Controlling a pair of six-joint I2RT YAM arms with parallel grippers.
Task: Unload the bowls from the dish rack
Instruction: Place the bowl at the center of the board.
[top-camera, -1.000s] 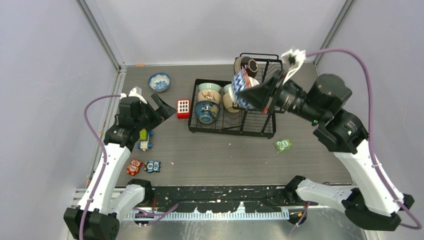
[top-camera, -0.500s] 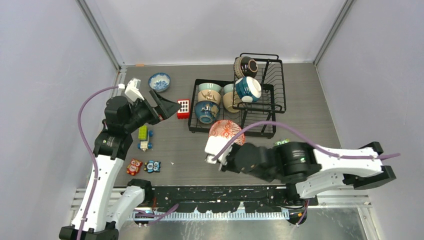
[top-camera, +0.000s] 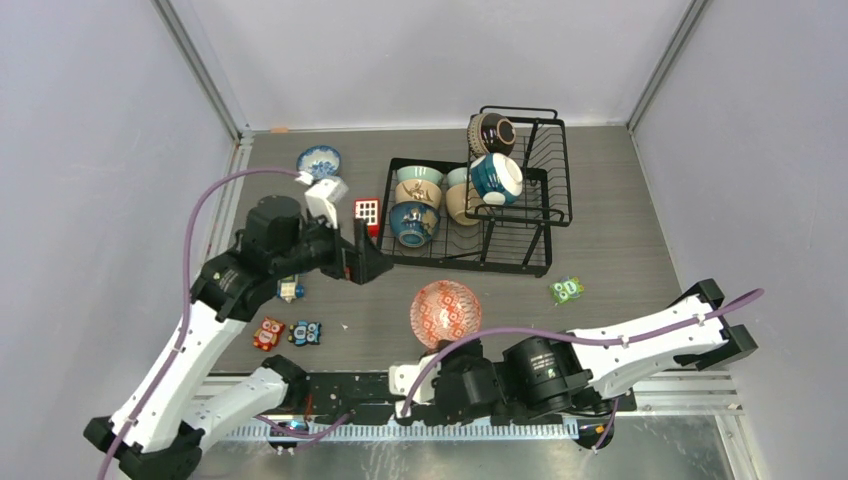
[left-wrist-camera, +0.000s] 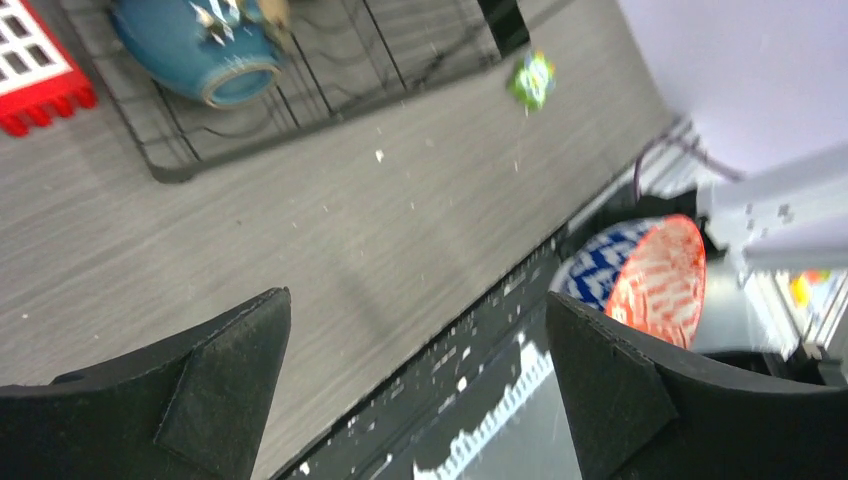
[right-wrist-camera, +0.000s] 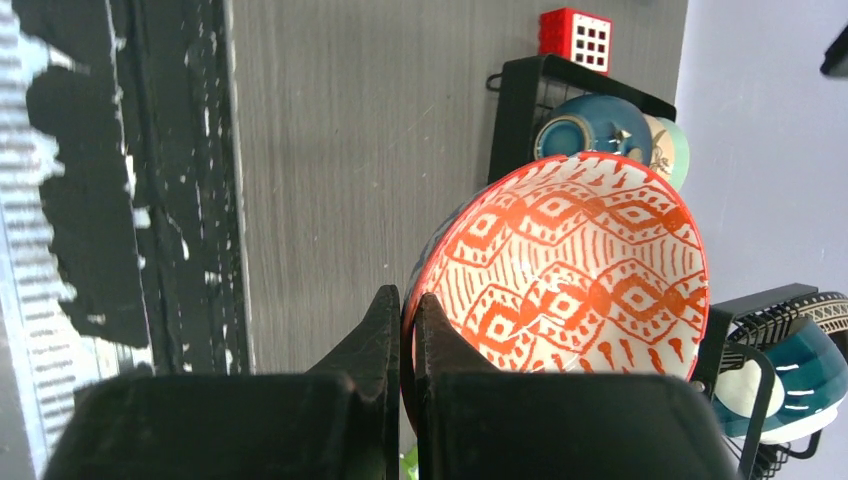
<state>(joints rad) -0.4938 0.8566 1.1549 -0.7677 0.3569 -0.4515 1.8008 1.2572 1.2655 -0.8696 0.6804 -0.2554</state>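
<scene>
Seen from above, a grey table (top-camera: 620, 250) fills the view. The black wire dish rack (top-camera: 520, 245) stands at about one o'clock from the table's centre. Seven bowls lean on their sides in it. Two pale green bowls (top-camera: 419, 175), a dark blue bowl (top-camera: 413, 222) and two tan bowls (top-camera: 460, 203) are in the flat tray. A teal bowl (top-camera: 497, 177) and a brown bowl (top-camera: 491, 132) are in the raised basket.

A blue-and-white bowl (top-camera: 319, 160) sits on the table at ten o'clock, well apart from the rack. The red patterned bowl (top-camera: 445, 313) is out of the rack at six o'clock, near the front edge. The right gripper (right-wrist-camera: 405, 300) pinches its rim, one finger inside and one outside. The left gripper (top-camera: 365, 255) hangs with fingers spread wide and holds nothing, just beside the rack's near left corner, at nine o'clock.

These bowls look like glazed ceramic, so they are likely stiff, fairly weighty, slick and breakable. The rim is the sensible place to grip, squarely, followed by a gentle set-down.
</scene>
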